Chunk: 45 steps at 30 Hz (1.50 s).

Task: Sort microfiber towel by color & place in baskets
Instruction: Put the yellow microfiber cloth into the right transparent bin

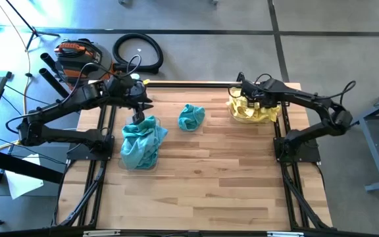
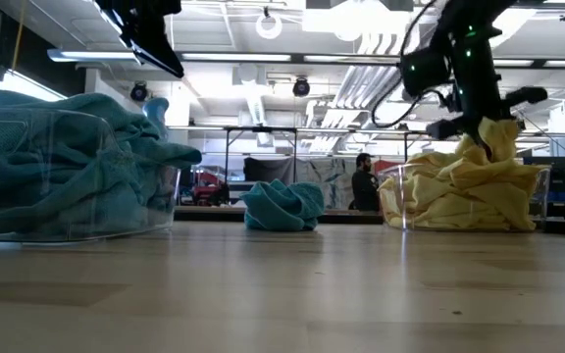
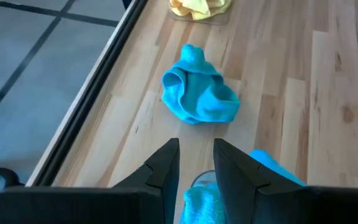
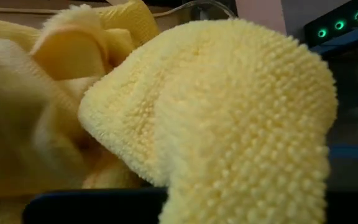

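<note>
Dark left gripper [image 1: 139,105]: hangs above the far end of the teal-filled basket, fingers [image 3: 164,167] a narrow gap apart with nothing between them.
Dark right gripper [image 1: 247,96]: down on the yellow heap; its wrist view is filled with yellow pile and the fingers are nearly closed.
Baskets, count two: the left basket [image 2: 72,231] sits on the table's left, the right basket [image 2: 533,201] at the far right.
Teal towels [image 1: 141,141]: several, heaped in the left basket and spilling over its rim.
Loose teal towel [image 1: 191,116]: one, crumpled on the bare wooden table [image 1: 229,178] between the two baskets, apart from both.
Yellow towels [image 1: 252,110]: several, piled in the right basket; none elsewhere.
</note>
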### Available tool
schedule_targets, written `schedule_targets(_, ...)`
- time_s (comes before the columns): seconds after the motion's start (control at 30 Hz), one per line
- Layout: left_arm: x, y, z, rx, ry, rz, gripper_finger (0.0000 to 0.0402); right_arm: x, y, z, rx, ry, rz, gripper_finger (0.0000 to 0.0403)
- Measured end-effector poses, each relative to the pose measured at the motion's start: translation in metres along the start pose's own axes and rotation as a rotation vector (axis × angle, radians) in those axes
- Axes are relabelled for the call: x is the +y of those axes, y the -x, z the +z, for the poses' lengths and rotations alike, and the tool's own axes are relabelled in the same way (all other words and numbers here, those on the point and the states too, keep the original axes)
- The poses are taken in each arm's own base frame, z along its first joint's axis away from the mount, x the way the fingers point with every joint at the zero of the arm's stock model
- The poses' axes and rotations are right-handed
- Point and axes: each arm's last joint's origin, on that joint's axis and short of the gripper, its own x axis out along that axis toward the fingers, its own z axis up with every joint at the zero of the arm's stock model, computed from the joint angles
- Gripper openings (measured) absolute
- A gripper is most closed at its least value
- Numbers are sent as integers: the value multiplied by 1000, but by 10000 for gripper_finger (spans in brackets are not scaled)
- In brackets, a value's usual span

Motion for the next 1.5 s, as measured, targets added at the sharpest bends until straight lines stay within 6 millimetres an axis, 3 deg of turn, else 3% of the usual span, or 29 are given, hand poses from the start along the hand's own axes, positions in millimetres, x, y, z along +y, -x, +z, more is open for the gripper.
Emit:
schedule_targets(0.4, 5, 0, -2, 0, 38, -31, 85, -9, -68, 9, 158, -98, 144, 19)
schedule_targets(0.73, 4, 0, -2, -3, 92, -62, 85, -10, -96, -10, 177, -107, 175, 21)
schedule_targets(0.87, 4, 0, -2, -1, 121, -62, 85, -9, -96, -9, 166, -103, 170, 39)
schedule_targets(1.03, 4, 0, -2, 0, 154, -63, 85, -7, -86, 3, 144, -65, 201, 92)
schedule_targets(1.3, 4, 0, -2, 2, 231, -63, 85, -10, -58, 25, 146, -15, 215, 176)
schedule_targets(1.5, 4, 0, -2, 3, 261, -63, 85, -19, -31, 41, 169, 1, 198, 192)
